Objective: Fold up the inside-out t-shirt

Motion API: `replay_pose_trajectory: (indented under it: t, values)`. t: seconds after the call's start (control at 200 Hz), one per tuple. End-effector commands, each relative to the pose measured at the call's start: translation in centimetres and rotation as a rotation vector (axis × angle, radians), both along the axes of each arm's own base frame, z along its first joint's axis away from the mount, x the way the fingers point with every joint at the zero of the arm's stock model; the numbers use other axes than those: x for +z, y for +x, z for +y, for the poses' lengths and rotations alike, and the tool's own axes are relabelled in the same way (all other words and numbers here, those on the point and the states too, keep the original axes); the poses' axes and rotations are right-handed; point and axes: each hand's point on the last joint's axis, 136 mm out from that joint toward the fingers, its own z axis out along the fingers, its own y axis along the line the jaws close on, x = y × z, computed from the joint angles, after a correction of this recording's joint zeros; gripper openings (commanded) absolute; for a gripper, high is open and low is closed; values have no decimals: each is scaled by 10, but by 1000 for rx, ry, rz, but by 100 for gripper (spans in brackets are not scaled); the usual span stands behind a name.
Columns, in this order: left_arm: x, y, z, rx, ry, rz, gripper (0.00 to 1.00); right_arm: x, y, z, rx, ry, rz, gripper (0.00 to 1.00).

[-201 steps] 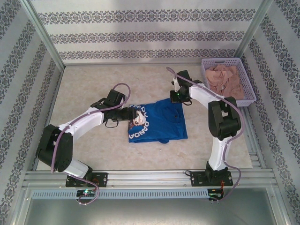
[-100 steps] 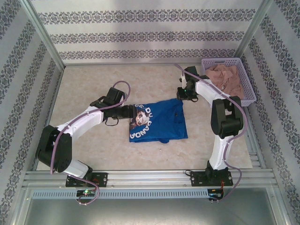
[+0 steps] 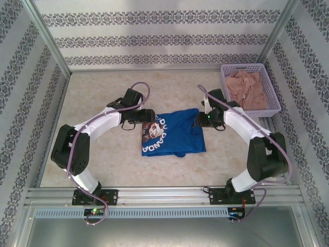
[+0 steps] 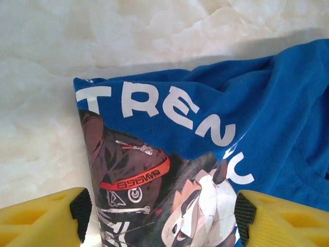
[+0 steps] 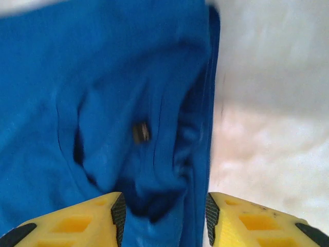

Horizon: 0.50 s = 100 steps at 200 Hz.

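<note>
Table: blue shirt lies at centre, print up, roughly squared. Basket of beige cloth at 2 o'clock, well apart. Left claw at the shirt's 10 o'clock edge, jaws wide over the print, holding nothing. Right claw at its 2 o'clock corner, jaws partly parted above rumpled fabric.

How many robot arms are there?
2. The left arm reaches the shirt's left edge; the right arm reaches its right edge.
</note>
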Motion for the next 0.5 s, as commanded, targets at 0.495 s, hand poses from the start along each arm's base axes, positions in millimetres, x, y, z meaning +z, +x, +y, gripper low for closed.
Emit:
replay_pose_trajectory:
  t: [0.495]
  values:
    - [6,3,-5,-29,-15,-11,75,-42,-51,9,-16,24,173,11]
